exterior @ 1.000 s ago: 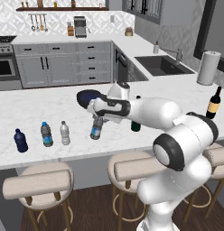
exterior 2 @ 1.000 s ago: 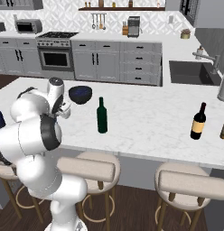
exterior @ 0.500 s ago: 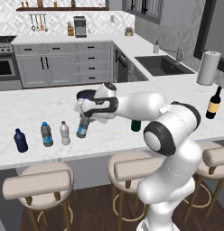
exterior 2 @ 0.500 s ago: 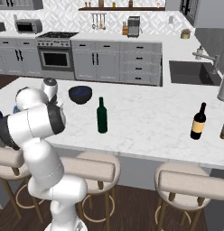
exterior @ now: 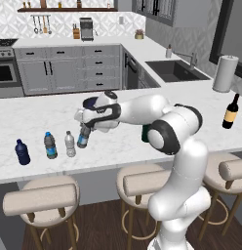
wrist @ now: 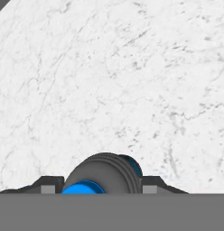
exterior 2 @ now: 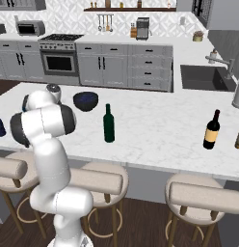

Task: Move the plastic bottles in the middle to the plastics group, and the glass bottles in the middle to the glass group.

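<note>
Jaws of gripper clamped round neck of water bottle hanging below; light, smooth, probably swings, so move gently

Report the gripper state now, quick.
Gripper: shut on the blue-label water bottle, held by its top just above the counter.
</note>
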### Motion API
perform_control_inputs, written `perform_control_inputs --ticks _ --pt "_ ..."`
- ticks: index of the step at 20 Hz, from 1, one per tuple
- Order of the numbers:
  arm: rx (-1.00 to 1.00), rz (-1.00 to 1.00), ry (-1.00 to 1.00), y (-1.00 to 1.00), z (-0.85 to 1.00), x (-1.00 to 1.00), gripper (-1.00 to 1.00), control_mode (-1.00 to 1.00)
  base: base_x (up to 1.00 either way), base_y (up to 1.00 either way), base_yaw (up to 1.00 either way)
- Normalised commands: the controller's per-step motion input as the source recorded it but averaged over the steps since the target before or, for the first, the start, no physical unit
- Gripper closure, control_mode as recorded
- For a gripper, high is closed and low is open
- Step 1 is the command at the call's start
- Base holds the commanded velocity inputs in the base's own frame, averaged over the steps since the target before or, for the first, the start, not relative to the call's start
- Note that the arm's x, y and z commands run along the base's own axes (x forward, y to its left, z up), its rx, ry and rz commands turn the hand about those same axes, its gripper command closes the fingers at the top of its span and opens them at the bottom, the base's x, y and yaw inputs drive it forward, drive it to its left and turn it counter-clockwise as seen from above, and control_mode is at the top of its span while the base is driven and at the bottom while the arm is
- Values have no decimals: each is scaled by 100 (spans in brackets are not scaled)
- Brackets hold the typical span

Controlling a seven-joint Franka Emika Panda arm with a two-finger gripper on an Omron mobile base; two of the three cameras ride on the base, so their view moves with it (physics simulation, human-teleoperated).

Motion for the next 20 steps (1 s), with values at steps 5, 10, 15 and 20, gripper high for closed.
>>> perform_control_inputs --ticks 5,10,15,20 --pt "0 0 0 22 -31 20 100 -100 0 0 0" --pt "-1 0 0 1 -39 4 100 -100 0 0 0" --pt "0 0 0 3 -33 9 -100 -100 0 0 0" --pt "0 0 -1 0 -23 1 -100 -100 0 0 0"
